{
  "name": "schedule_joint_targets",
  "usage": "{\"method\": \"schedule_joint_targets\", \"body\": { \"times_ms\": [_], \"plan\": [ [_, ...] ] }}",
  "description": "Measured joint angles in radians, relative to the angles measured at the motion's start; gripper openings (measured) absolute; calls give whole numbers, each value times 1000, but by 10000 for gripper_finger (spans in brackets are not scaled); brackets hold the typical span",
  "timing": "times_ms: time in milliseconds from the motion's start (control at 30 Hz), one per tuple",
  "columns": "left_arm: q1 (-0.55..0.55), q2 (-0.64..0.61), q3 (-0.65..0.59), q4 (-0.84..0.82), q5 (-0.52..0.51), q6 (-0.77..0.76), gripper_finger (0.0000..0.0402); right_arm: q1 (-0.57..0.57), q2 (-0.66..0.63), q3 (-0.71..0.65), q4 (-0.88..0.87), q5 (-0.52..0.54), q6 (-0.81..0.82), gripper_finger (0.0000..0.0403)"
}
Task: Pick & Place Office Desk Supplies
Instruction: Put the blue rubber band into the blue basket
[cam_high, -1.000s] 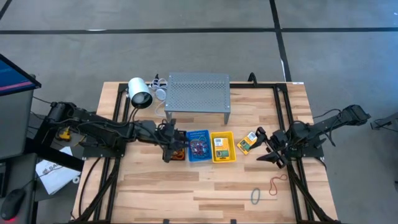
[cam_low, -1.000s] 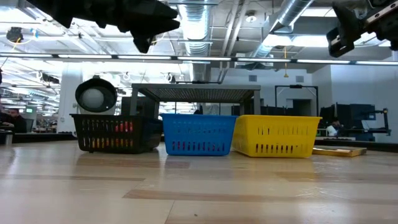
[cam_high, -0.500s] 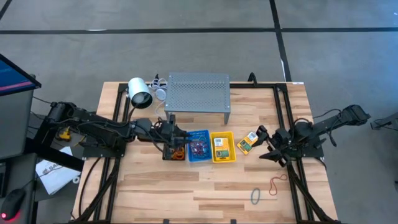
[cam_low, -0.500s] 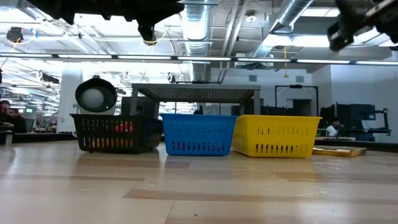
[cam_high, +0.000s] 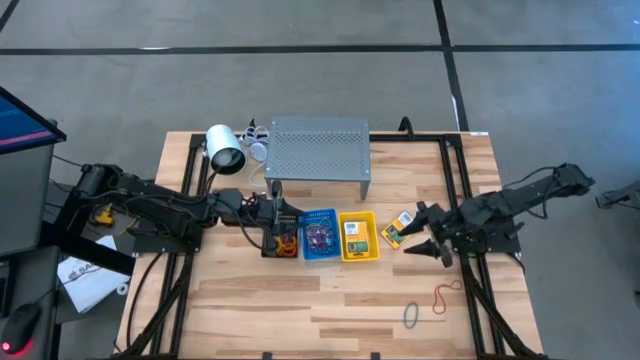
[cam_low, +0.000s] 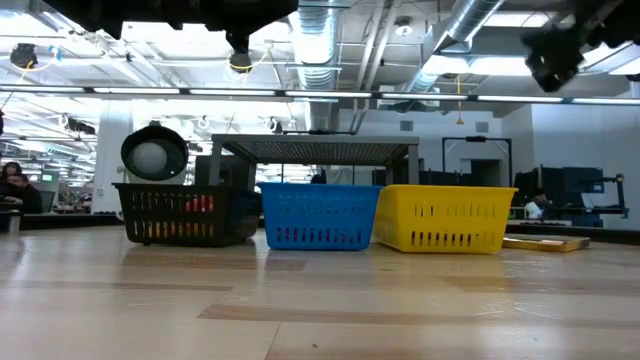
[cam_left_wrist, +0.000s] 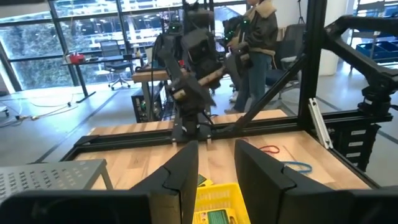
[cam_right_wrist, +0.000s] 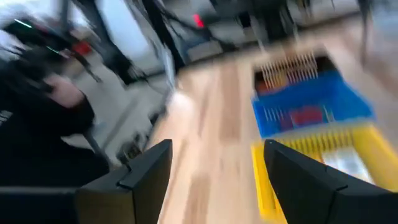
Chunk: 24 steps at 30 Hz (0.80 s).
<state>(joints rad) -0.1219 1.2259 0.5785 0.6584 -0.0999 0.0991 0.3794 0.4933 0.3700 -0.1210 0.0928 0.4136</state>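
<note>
The right gripper (cam_high: 428, 232) is seen raised above the table with its fingers (cam_right_wrist: 149, 171) spread wide and empty, just beside the crayon box (cam_high: 397, 228) that lies flat on the wood next to the yellow basket (cam_high: 373, 256). That box is judged the next pick. A good grasp would be made from straight above, the jaws squared to the box's narrow sides before descent — a skewed approach would likely push it away. Two rubber bands (cam_high: 432, 302) are left near the front edge. The left gripper (cam_high: 281, 223) is held over the black basket (cam_high: 268, 251), its fingers (cam_left_wrist: 186, 177) narrowly parted, nothing seen between them.
</note>
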Motion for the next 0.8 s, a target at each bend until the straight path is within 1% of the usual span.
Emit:
{"method": "schedule_joint_targets", "body": {
  "times_ms": [100, 267, 367, 467, 567, 700, 800],
  "plan": [
    [0, 0, 0, 0, 0, 0, 102, 41, 57, 41, -133, 29, 118, 249],
    [0, 0, 0, 0, 0, 1, 102, 130, 197, 75, -202, 36, 284, 249],
    [0, 0, 0, 0, 0, 1, 102, 185, 297, 107, -213, 36, 334, 249],
    [0, 0, 0, 0, 0, -6, 102, 242, 404, 157, -267, 36, 379, 249],
    [0, 0, 0, 0, 0, -37, 102, 299, 518, 219, -351, 36, 420, 249],
    [0, 0, 0, 0, 0, -87, 102, 371, 675, 305, -506, 36, 476, 249],
    [0, 0, 0, 0, 0, -131, 102, 417, 780, 368, -559, 28, 511, 249]
  ]
}}
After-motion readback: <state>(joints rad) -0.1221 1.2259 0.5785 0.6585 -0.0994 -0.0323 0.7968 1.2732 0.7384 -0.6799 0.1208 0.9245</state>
